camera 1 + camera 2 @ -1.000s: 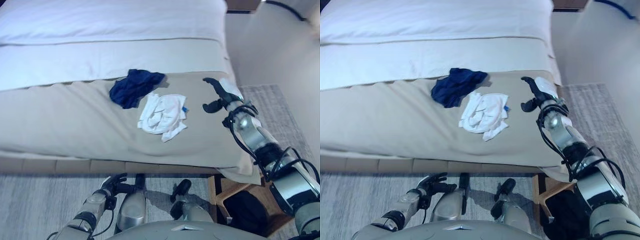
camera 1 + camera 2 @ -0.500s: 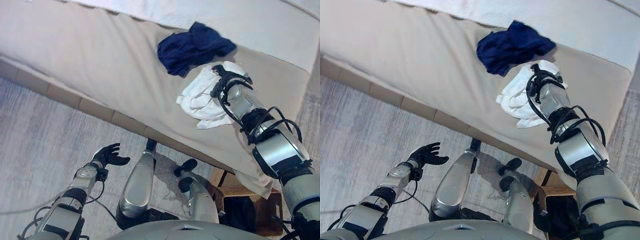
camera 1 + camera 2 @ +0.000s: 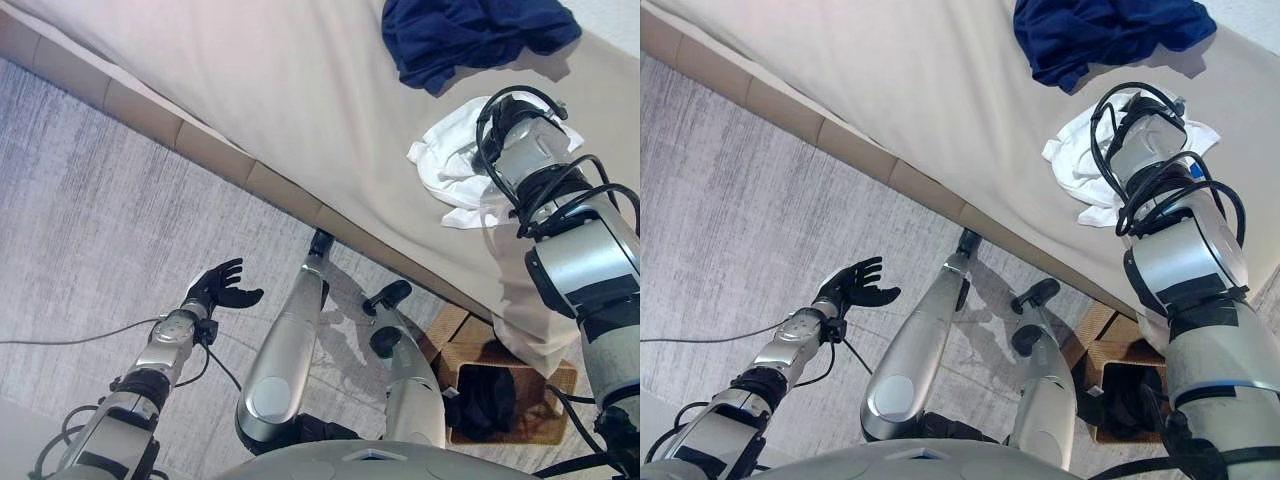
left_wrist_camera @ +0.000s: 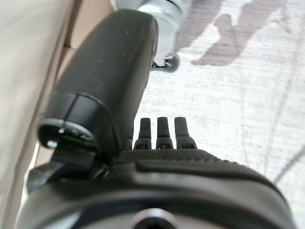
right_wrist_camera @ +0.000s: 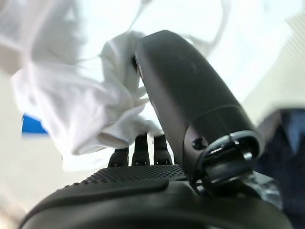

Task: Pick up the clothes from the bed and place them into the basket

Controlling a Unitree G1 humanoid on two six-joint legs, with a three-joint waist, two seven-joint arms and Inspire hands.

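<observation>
A white cloth lies crumpled on the beige bed cover, with a navy cloth just beyond it. My right arm reaches over the bed's edge onto the white cloth. In the right wrist view my right hand is pushed into the white cloth, which bunches against its thumb. My left hand hangs open and empty over the grey carpet, away from the bed; it also shows in the left wrist view. A wicker basket stands on the floor at the bed's corner, below my right arm.
A dark garment lies in the basket. The bed's padded side rail runs diagonally between the carpet and the cover. A fold of the cover hangs over the corner above the basket.
The camera has swung down and closer. My right hand has moved from beside the bed's right edge into the white cloth. My left hand stays open over the floor.
</observation>
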